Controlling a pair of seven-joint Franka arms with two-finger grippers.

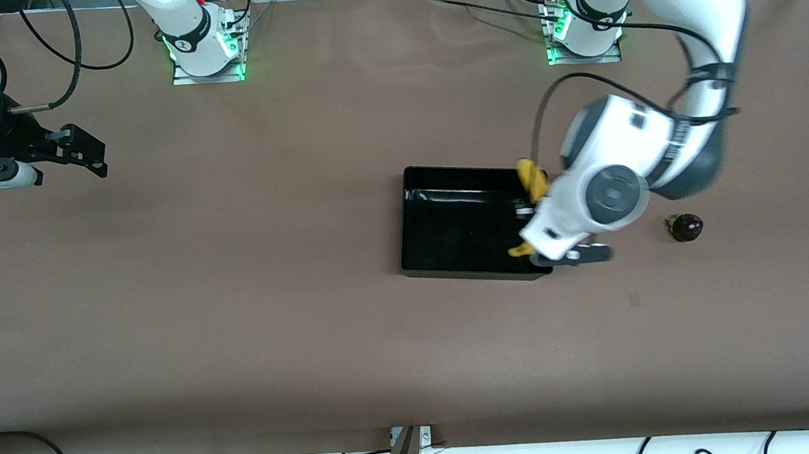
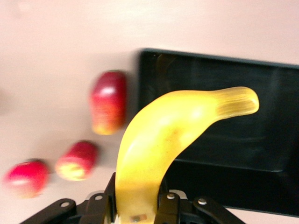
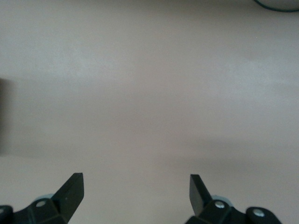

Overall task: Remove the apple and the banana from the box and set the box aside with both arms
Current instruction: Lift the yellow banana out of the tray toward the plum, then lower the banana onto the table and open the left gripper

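Now the left end effector (image 2: 135, 212), clenched on the banana (image 2: 168, 140), hangs over the box (image 1: 457, 216); next comes setting it down beside the box. The right end effector (image 3: 135, 193) waits released.

left gripper (image 2: 138, 205) jaws clamped tight; right gripper (image 3: 135, 191) waits, jaws spread wide.

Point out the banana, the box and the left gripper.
banana (image 2: 159, 140), left wrist view, middle of its yellow body.
box (image 1: 447, 224), front view, bare black floor.
left gripper (image 2: 138, 205), left wrist view, between the fingers clamping the banana.
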